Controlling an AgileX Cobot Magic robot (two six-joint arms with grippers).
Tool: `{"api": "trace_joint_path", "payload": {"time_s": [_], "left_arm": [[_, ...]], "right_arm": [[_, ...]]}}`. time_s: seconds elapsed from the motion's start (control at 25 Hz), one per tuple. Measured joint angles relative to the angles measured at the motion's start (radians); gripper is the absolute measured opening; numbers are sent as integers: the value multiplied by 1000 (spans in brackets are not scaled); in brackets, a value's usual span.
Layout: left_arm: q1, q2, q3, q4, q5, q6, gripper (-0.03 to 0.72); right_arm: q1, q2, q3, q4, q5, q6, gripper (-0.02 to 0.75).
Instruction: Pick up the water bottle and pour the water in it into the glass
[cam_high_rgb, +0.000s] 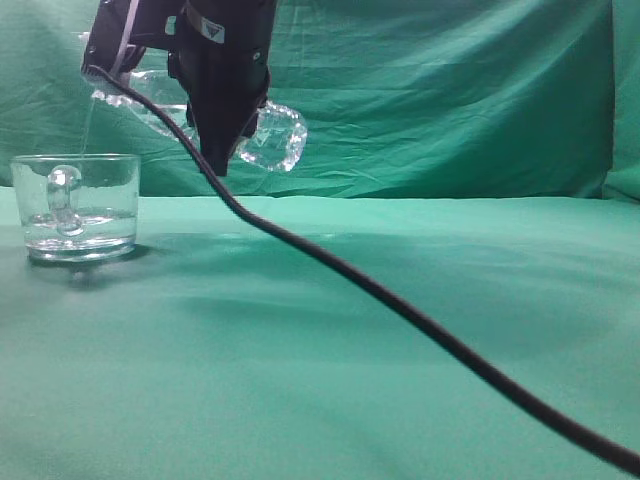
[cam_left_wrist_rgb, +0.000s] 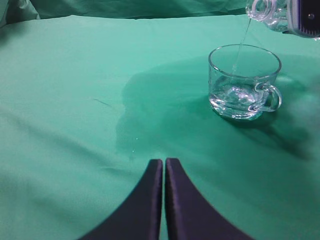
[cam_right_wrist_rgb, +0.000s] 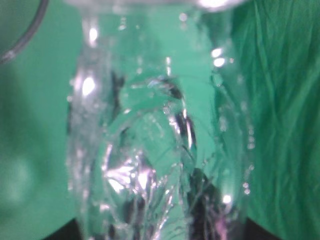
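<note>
Water bottle: I see the water bottle (cam_high_rgb: 270, 135) held nearly level above the table, its ribbed base pointing right and its open neck (cam_left_wrist_rgb: 262, 9) over the glass; in the right wrist view it fills the frame, blurred (cam_right_wrist_rgb: 160, 150)
Water: a thin stream of water (cam_left_wrist_rgb: 241, 45) falls from the neck into the glass, and a shallow pool sits at the bottom (cam_high_rgb: 80, 228)
Glass: the glass (cam_high_rgb: 76, 205) stands upright on the table at the far left of my exterior view, its looped handle (cam_high_rgb: 62, 200) facing the camera; in the left wrist view the handle (cam_left_wrist_rgb: 271, 97) points right
Right end effector: the right end effector (cam_high_rgb: 222, 150) comes down from above and pinches the water bottle around its body; dark finger parts (cam_right_wrist_rgb: 210, 200) show through the plastic
Left end effector: the left end effector (cam_left_wrist_rgb: 164, 167) is held nearly level, well above the bare cloth, well apart from the glass, fingers (cam_left_wrist_rgb: 150, 200) pressed together with only a hairline gap
Table: the table (cam_high_rgb: 400, 380) is covered in green cloth, and a darker patch (cam_left_wrist_rgb: 145, 115) lies beside the glass
Cable: a black cable (cam_high_rgb: 400, 305) runs from the right arm down across the table to the lower right
Backdrop: a creased green cloth backdrop (cam_high_rgb: 450, 90) hangs behind
Writing: I see a small pale tag (cam_high_rgb: 212, 30) on the right arm, too small for me to read; no brand or label is legible on the bottle or glass
</note>
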Motion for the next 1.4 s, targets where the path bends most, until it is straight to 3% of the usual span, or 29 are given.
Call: {"api": "trace_joint_path", "payload": {"time_s": [0.4, 0.56, 0.92, 1.16, 1.28, 1.4], "left_arm": [[0, 0, 0, 0, 0, 0, 0], [0, 0, 0, 0, 0, 0, 0], [0, 0, 0, 0, 0, 0, 0], [0, 0, 0, 0, 0, 0, 0], [0, 0, 0, 0, 0, 0, 0], [0, 0, 0, 0, 0, 0, 0]], "right_arm": [[7, -197, 0, 190, 52, 513, 254], [-44, -343, 98, 190, -79, 615, 254], [-305, -648, 544, 82, -523, 781, 254], [-551, -720, 777, 83, -853, 779, 254], [-678, -720, 882, 153, -1019, 692, 254], [-782, -697, 973, 225, -1208, 484, 254]]}}
